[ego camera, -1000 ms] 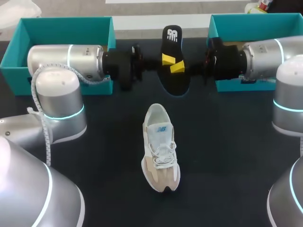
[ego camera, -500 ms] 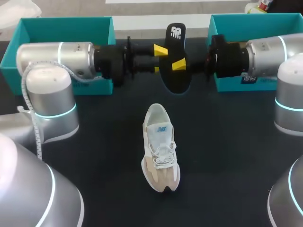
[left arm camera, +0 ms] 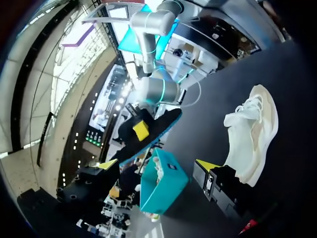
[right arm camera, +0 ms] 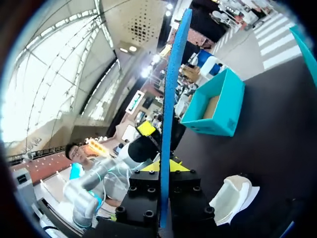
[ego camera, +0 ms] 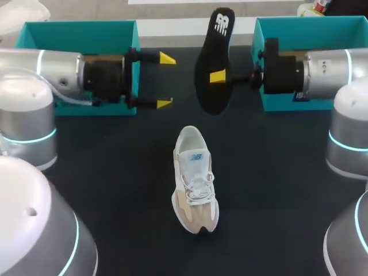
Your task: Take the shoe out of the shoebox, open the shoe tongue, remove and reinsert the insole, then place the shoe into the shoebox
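Dark table has the cream-white sneaker lying mid-surface, outside both teal cardboard shoeboxes. Right claw is clamped on the black foam insole, held above the table. Left claw is spread apart.

left arm: lies flat, points to the middle | left gripper: fingers wide apart | right arm: lies flat | right gripper: pinching the insole
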Robot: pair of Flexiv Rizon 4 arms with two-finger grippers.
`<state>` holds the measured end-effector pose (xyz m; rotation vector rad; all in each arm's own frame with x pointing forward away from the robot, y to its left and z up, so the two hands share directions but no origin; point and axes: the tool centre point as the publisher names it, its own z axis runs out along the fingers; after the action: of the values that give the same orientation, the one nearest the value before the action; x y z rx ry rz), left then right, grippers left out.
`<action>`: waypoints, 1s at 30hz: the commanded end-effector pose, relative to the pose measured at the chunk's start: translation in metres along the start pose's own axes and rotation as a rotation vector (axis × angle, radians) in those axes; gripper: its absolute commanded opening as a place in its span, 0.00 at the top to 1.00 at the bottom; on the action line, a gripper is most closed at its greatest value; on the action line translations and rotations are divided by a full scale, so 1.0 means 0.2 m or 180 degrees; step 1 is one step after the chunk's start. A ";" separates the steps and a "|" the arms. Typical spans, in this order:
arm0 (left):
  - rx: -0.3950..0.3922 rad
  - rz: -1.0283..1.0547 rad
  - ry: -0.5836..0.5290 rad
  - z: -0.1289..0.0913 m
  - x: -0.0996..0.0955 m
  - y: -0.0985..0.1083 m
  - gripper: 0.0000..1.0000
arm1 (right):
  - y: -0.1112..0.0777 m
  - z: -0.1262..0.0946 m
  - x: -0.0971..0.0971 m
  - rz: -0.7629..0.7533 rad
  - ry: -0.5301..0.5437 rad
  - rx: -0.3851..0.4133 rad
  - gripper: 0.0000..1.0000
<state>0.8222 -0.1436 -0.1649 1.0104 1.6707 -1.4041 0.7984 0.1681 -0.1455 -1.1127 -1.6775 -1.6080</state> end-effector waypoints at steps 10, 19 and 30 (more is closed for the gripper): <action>-0.0749 -0.1893 0.0630 -0.15 0.24 0.01 0.00 | -0.02 0.06 0.07 -0.0974 0.0268 -0.0167 1.00; -0.0749 -0.1893 0.0630 -0.15 0.24 0.01 0.00 | -0.02 0.06 0.07 -0.0974 0.0268 -0.0167 1.00; -0.0749 -0.1893 0.0630 -0.15 0.24 0.01 0.00 | -0.02 0.06 0.07 -0.0974 0.0268 -0.0167 1.00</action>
<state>0.8038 -0.1077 -0.2036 0.5459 2.3494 -1.4466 0.7900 0.1802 -0.1363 -0.8269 -1.8257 -1.8659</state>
